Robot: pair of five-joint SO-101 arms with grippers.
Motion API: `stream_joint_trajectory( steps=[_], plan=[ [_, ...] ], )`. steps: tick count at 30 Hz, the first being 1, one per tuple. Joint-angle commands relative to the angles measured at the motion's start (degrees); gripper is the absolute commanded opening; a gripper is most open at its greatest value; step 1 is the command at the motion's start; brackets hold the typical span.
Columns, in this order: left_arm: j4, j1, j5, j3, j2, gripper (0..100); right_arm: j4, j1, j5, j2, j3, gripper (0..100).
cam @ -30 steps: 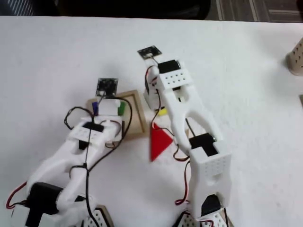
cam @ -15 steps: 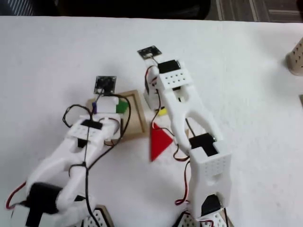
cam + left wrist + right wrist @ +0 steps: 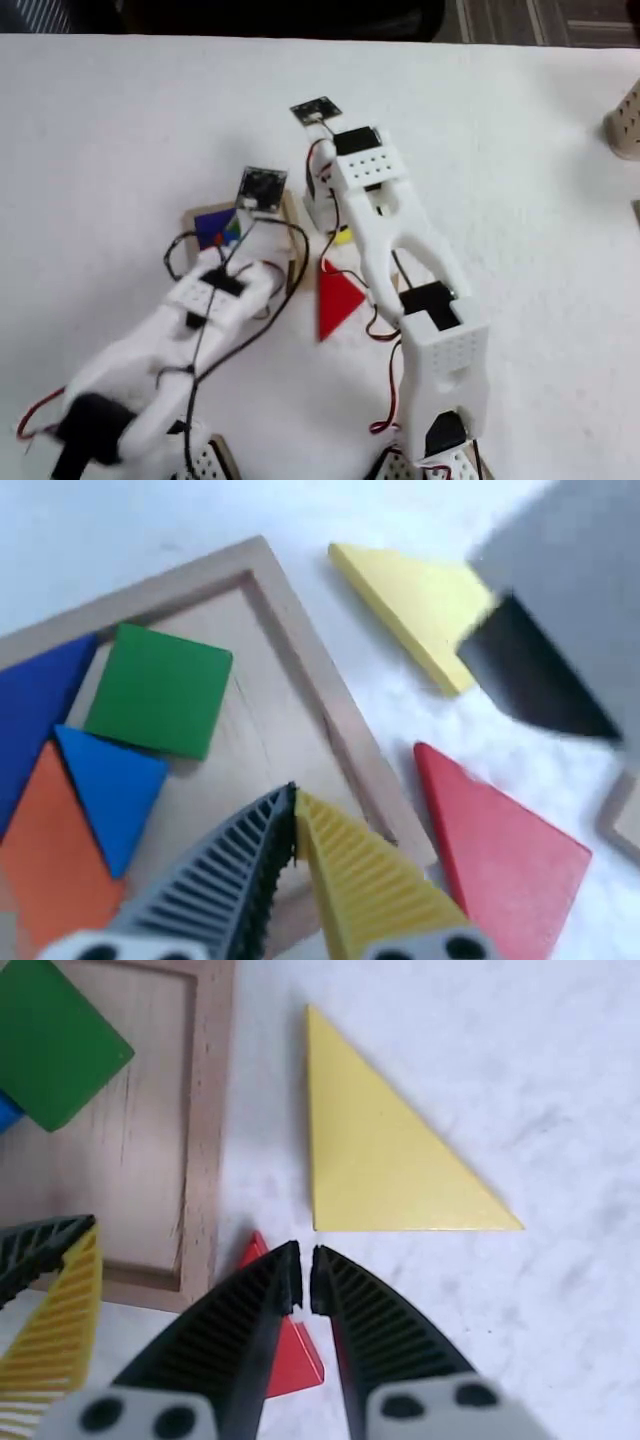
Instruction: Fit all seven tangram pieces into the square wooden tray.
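Hovering closed: left end effector (image 3: 293, 805) near tray rim (image 3: 325, 695), right end effector (image 3: 305, 1267) beside yellow triangle (image 3: 370, 1170).

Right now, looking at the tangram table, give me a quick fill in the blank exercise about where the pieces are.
1. The square piece in the wooden tray is coloured ____.
2. The yellow triangle lies on the white ____, not in the tray.
3. The other triangle outside the tray is coloured ____.
Missing words: green; table; red.
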Motion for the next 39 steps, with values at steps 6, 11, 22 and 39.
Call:
stream_joint_trajectory(
  steps=[6, 11, 22, 39],
  plan=[
    [-1.41, -6.81, 1.41, -11.6, 10.33, 2, -0.75, 0.22, 0.09, -3.82, -0.26, 1.8],
    [-1.05, -8.48, 1.41, -11.6, 10.42, 2, -0.75, 0.22, 0.09, -3.82, -0.26, 1.8],
    [0.97, -9.63, 1.23, -11.6, 10.33, 2, -0.75, 0.22, 0.09, -3.82, -0.26, 1.8],
    [0.18, -7.08, 0.97, -9.76, 4.53, 2, -0.75, 0.22, 0.09, -3.82, -0.26, 1.8]
  ],
)
